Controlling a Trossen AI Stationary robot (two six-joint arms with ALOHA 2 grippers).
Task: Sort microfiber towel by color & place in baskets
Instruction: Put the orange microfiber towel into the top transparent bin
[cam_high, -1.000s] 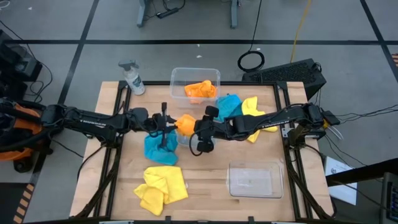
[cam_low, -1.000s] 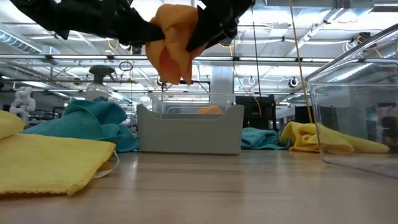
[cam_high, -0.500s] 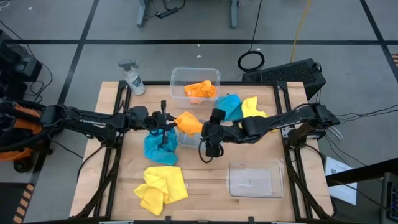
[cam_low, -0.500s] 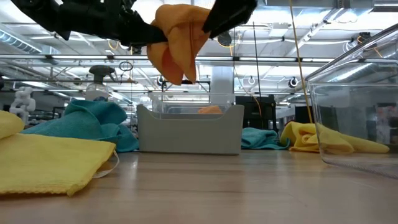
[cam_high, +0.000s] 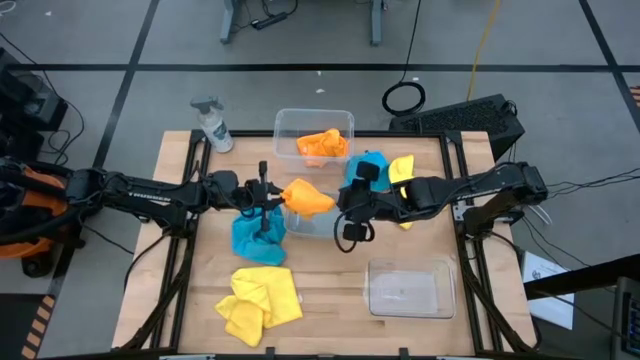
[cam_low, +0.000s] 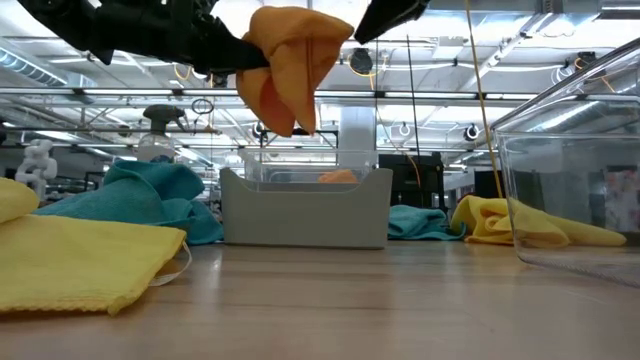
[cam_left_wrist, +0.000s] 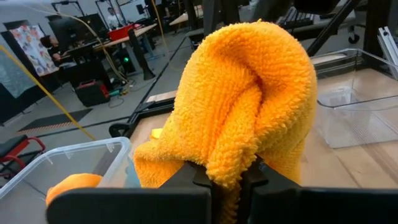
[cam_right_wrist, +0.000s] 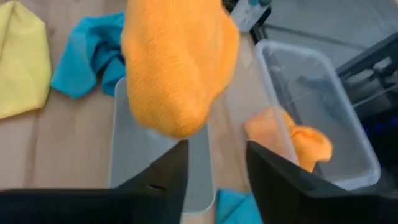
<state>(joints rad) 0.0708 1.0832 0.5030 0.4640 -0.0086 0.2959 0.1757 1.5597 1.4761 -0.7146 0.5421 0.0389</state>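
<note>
The orange towel (cam_high: 306, 199) hangs in the air above the small greyish basket (cam_high: 305, 221) at mid-bench, pinched in the clenched left tool (cam_left_wrist: 227, 177), well clear of the basket's rim in the low view. Its terry pile bunches into one thick rounded fold over the fingertips. The right tool (cam_right_wrist: 214, 163), fingers spread and gripping nothing, sits just beside the cloth on the far side from the left arm; half a second ago it was nearer the towel, and a second ago it was against it, so it has drawn back toward the bench's right edge and left open room around the cloth. The left arm has kept its place.

The second orange towel (cam_high: 322, 145) lies rumpled in the larger clear basket (cam_high: 283, 125) at the bench's back edge. A turquoise towel (cam_high: 257, 239) lies beneath the left tool, a yellow towel (cam_high: 260, 301) near the front edge. Another turquoise towel (cam_high: 372, 166) and yellow towel (cam_high: 402, 170) lie behind the right arm. The third basket (cam_high: 408, 290), rounded at its corners, stands front right.
</note>
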